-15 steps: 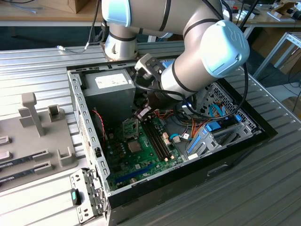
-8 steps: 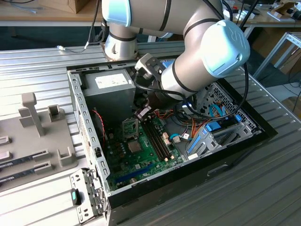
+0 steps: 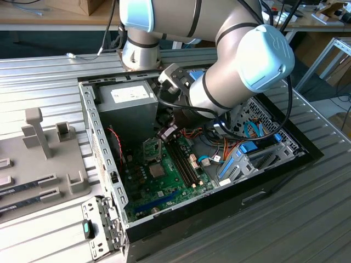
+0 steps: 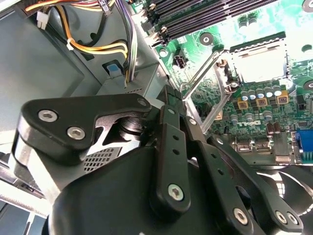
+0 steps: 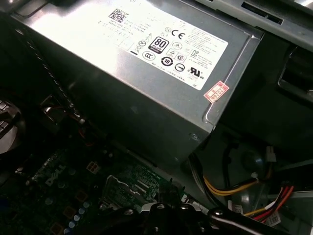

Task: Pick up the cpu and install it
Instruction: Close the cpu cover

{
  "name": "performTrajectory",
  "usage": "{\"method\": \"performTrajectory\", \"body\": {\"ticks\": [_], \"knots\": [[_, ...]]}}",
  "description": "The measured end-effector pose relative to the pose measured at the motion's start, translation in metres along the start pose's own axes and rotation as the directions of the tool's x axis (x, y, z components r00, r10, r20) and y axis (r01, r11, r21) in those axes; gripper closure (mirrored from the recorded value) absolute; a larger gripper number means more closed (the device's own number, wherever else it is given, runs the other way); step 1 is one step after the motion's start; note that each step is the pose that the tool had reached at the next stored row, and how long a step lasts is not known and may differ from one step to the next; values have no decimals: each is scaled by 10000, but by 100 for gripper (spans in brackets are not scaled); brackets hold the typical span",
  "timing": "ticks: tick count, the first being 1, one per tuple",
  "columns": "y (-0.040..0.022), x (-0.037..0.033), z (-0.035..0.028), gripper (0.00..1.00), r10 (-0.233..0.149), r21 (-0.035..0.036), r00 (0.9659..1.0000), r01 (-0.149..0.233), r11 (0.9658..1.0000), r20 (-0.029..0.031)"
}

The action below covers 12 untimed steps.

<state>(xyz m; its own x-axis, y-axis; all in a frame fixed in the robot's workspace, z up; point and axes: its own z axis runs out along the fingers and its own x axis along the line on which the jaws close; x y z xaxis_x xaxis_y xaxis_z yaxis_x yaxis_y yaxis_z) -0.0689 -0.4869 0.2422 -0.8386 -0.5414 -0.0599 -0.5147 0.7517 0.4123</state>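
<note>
Ribbed metal table (image 3: 44, 76), open computer case (image 3: 96, 137)

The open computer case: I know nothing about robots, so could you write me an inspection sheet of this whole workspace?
Surface: slatted metal table, carrying the open case.
Job's things: cpu, apparently the pale square lying in the motherboard socket; lever raised.
Clutter: grey fixture tray with memory sticks, on the exterior view's left.
Grippers: gripper hangs inside the case, near the socket, beside the power supply.
Cables: yellow, orange and red wires; blue cables.
Surroundings: workbenches, cardboard box.
</note>
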Motion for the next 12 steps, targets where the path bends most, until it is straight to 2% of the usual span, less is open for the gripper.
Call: {"method": "performTrajectory", "body": {"ticks": [10, 11, 12], "knots": [[4, 2, -19, 89, -10, -47, 10000, 10, 10000, 28], [-10, 11, -26, 89, -16, -71, 10000, 16, 10000, 42], [-62, 50, -52, 89, -22, -111, 10000, 23, 9999, 68]]}}
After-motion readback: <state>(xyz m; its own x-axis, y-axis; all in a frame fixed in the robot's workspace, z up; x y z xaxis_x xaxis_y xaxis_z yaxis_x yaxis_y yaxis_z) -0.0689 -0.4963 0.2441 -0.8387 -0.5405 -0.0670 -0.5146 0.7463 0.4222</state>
